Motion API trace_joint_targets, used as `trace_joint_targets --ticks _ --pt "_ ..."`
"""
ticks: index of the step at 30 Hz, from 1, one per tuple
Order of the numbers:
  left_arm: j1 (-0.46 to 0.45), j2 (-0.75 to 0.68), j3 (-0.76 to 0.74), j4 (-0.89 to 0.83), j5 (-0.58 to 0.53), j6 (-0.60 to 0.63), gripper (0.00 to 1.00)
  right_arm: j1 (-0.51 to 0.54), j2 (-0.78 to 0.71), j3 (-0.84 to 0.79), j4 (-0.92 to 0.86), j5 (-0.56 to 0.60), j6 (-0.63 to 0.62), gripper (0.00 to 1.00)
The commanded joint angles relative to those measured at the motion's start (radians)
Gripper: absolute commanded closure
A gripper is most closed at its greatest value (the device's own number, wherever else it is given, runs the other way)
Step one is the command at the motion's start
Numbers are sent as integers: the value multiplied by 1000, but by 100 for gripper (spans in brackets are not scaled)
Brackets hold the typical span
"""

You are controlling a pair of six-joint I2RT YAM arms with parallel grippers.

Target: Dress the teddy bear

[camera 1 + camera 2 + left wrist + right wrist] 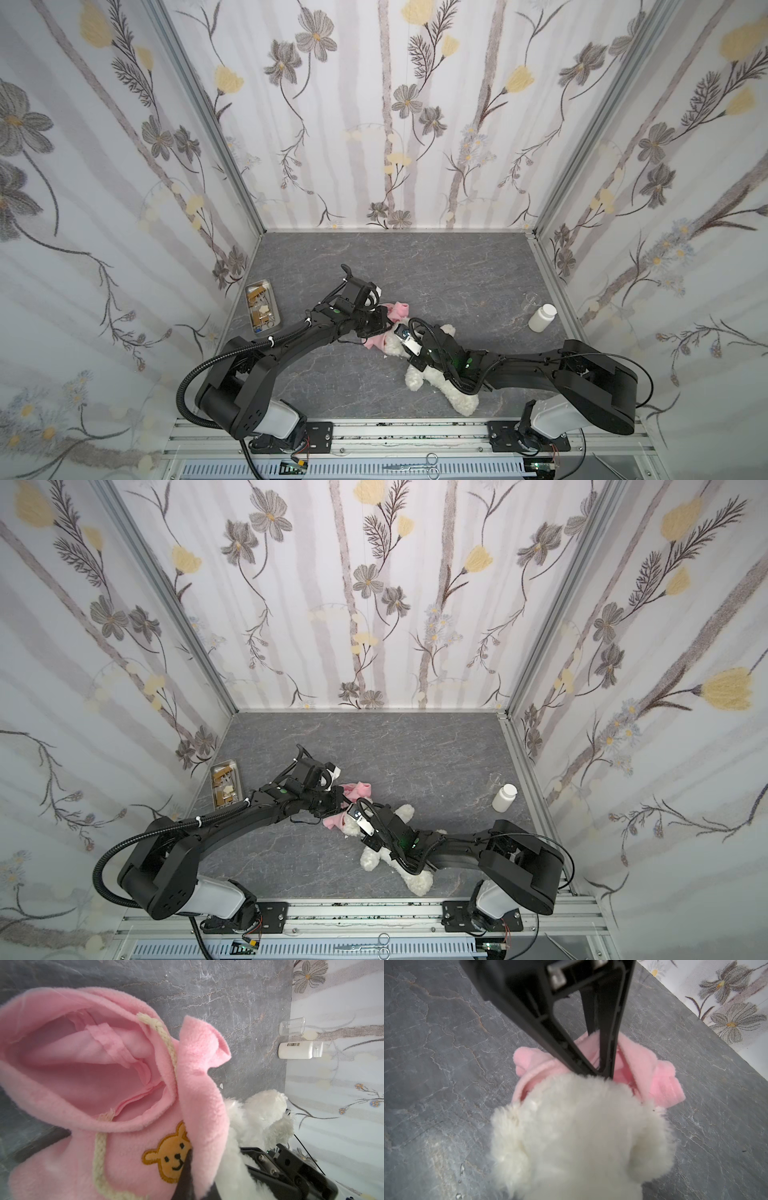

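Your left gripper (199, 1176) is clenched on the hem of the pink hoodie (104, 1064), just beside its orange embroidered face (170, 1159). Your right gripper (601, 1076) is the nearer one to the teddy bear (577, 1136). Its fingers are drawn narrow with the tips buried in the head's fur, grasping it as far as you can judge. From those right fingertips the hoodie lies straight ahead, touching the head, with pink fabric lapping one side of it. The bear's long axis runs the opposite way, back under the right wrist, legs trailing toward that arm's base. So the head has to go forward along that axis, into the hem that the left fingers hold. The bear is fluffy, white and limp, lying on the table (436, 1064); its face is hidden from you
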Motion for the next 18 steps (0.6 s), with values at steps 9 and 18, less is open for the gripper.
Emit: trace_joint_targets --ticks 9,18 --pt "-25 -30 36 -25 46 -78 100 3 83 41 27 96 59 98" --pt "-29 2 47 37 61 -113 98 2 71 -55 296 51 -49 73"
